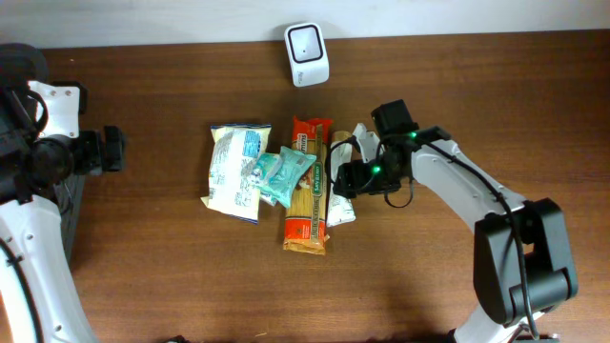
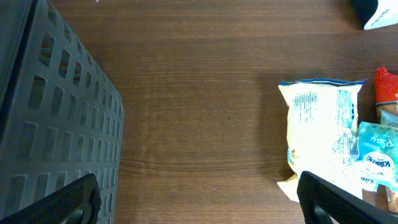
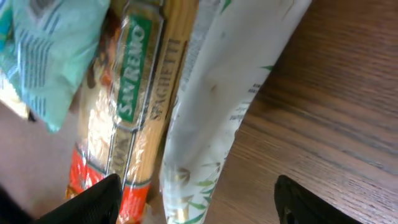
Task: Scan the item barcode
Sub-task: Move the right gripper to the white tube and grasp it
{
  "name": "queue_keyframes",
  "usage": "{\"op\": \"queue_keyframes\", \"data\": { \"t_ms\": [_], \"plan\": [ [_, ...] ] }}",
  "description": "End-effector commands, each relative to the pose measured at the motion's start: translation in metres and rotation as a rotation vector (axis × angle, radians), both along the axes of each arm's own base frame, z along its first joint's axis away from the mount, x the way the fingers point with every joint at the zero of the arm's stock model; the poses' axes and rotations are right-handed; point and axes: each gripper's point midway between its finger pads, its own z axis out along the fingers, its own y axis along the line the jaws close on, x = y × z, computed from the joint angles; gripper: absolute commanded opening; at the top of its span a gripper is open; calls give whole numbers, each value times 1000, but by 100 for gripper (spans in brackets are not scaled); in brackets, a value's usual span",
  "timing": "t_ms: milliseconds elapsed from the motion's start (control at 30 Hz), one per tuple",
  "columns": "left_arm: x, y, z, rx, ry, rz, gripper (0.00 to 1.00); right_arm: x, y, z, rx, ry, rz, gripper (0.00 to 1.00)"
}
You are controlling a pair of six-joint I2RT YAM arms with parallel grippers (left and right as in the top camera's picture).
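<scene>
Nothing is scanned yet: every item lies on the desk point(image 1: 477, 76) below the barcode scanner point(image 1: 307, 54). The fingers of the right gripper point(image 3: 196, 193) stand apart astride the white leaf-printed packet point(image 3: 217, 93), not grasping it. The left gripper point(image 2: 196, 199) hangs released beside the grey basket point(image 2: 56, 124), whose contents are hidden.

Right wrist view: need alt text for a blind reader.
The right hand, open, hangs over a white plastic packet with green leaf print, dark fingertips either side of it. Beside it lies a clear spaghetti packet with a green label, then a pale teal pouch, on a brown wooden table.
</scene>
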Motion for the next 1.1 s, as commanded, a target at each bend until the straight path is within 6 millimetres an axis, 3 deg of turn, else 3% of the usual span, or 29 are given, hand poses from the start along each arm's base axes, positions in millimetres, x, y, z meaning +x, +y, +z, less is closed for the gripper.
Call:
{"op": "queue_keyframes", "data": {
  "t_ms": [0, 333, 767, 933, 1067],
  "plan": [
    [2, -1, 5, 3, -17, -21, 99, 10, -3, -1, -33, -6, -73, 76],
    [2, -1, 5, 3, -17, -21, 99, 7, 11, -2, -23, -11, -65, 75],
    [2, -1, 5, 3, -17, -21, 99, 1, 12, -29, -7, -9, -100, 73],
    [2, -1, 5, 3, -17, -21, 99, -2, 12, -55, -17, 52, -117, 62],
    [2, -1, 5, 3, -17, -21, 99, -1, 13, -56, -4, 54, -115, 47]
  ]
}}
